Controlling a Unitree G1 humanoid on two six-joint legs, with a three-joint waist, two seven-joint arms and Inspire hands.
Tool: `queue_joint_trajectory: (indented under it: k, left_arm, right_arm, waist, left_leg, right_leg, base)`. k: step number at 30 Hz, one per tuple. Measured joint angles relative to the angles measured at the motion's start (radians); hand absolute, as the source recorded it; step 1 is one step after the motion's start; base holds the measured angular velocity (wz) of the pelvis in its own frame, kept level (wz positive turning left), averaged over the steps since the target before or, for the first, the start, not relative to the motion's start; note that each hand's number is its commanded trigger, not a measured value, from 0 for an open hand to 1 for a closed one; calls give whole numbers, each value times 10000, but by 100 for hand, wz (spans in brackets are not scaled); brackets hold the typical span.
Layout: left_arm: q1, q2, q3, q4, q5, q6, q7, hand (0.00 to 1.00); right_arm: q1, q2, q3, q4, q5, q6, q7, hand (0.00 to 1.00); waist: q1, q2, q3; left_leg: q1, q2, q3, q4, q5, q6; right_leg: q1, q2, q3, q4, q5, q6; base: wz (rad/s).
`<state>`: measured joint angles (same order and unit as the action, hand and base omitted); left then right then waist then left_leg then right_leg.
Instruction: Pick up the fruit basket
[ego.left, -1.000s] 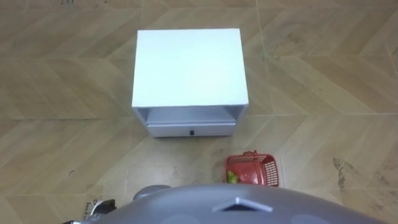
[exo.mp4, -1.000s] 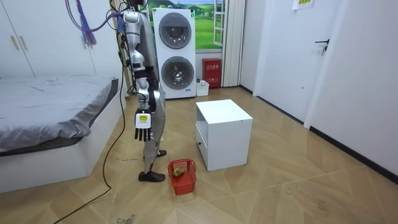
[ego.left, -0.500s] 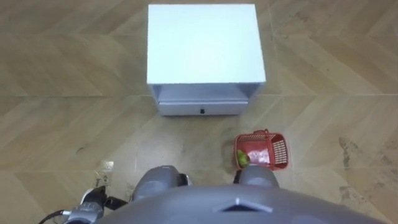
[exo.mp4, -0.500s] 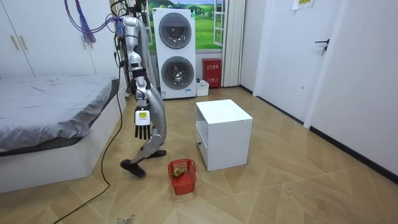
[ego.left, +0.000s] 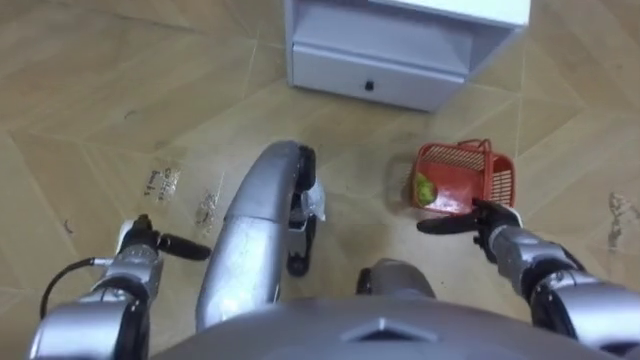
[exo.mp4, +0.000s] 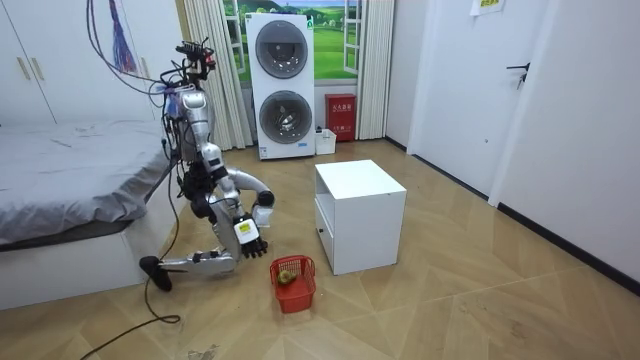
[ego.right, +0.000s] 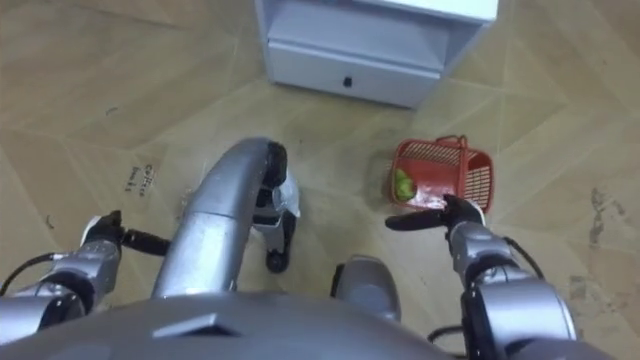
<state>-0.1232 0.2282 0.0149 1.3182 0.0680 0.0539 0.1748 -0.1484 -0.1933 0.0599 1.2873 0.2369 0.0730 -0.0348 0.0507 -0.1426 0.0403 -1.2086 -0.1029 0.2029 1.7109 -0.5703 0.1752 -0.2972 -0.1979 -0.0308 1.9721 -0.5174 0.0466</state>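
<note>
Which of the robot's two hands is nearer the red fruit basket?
The right hand, fingers straight, held out beside the fruit basket; the left hand is far off on the robot's other side.

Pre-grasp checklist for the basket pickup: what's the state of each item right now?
1. Basket upright on the floor: ok.
2. Green fruit inside it: ok.
3. Right hand open, at the basket's near rim: ok.
4. Hand closed round the handle: not ok, the hand is short of it.
5. Handle raised enough to hook: cannot tell.
6. Left hand away from the basket: ok, low on the robot's left.
</note>
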Motion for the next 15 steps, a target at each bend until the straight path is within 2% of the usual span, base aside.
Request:
queue_joint_trajectory:
  k: [3, 5, 7, 9, 10, 13, 14, 15]
  left_arm:
    - [498, -10, -251, 18, -340, -269, 131, 0]
    - [651, -11, -282, 19, -397, -409, 189, 0]
    - [708, -11, -316, 27, -395, -579, 308, 0]
    - [806, -12, -478, 35, -373, -794, 402, 0]
    - [824, -13, -511, 30, -372, -826, 403, 0]
    - [935, -34, -701, 27, -376, -845, 405, 0]
    - [964, -126, -709, 5, -378, -849, 421, 0]
    - [1030, -162, -806, -1, -376, -865, 428, 0]
  right_arm:
    - [417, 12, -4, -4, 707, -196, -121, 0]
    - [535, 13, 6, -22, 967, -199, -242, 0]
    - [533, 33, 50, -80, 1045, -236, -410, 0]
    - [543, 76, 49, -331, 758, -305, -685, 0]
    - [540, 87, 47, -477, 632, -306, -799, 0]
    - [442, 133, 47, -1161, 318, -592, -1228, 0]
    - [388, 116, 16, -1445, 269, -678, -1393, 0]
    - [365, 122, -18, -1813, 201, -710, -1572, 0]
  waist:
    - [-290, -155, -28]
    - [-391, -271, -79]
    - [-486, -403, -79]
    - [-551, -550, -162]
    - [-576, -578, -174]
    - [-746, -653, -179]
    - [-755, -557, -155]
    - [-756, -547, -155]
  left_leg:
    - [-253, -70, 144, 419, -49, -31]
    - [-365, -109, 187, 551, -71, -88]
    - [-361, -151, 242, 597, -60, -123]
    - [-356, -150, 294, 693, -62, -173]
    - [-369, -145, 304, 723, -75, -199]
    - [-417, -142, 349, 991, -160, -368]
    - [-424, -70, 287, 1030, -176, -445]
    - [-422, -90, 289, 965, -133, -530]
  right_leg:
    - [165, -62, 23, 512, -491, 3]
    - [222, -100, 25, 680, -706, -51]
    - [338, -138, 24, 762, -855, -33]
    - [553, -146, 4, 784, -1188, -23]
    - [588, -148, 3, 815, -1267, -11]
    - [851, -184, -22, 1048, -1633, -144]
    - [839, -84, -8, 1085, -1677, -159]
    - [788, -106, 30, 1113, -1680, -166]
  base:
    - [13]
    - [9]
    - [9]
    - [7]
    - [6]
    - [1]
    - [-7]
    - [-9]
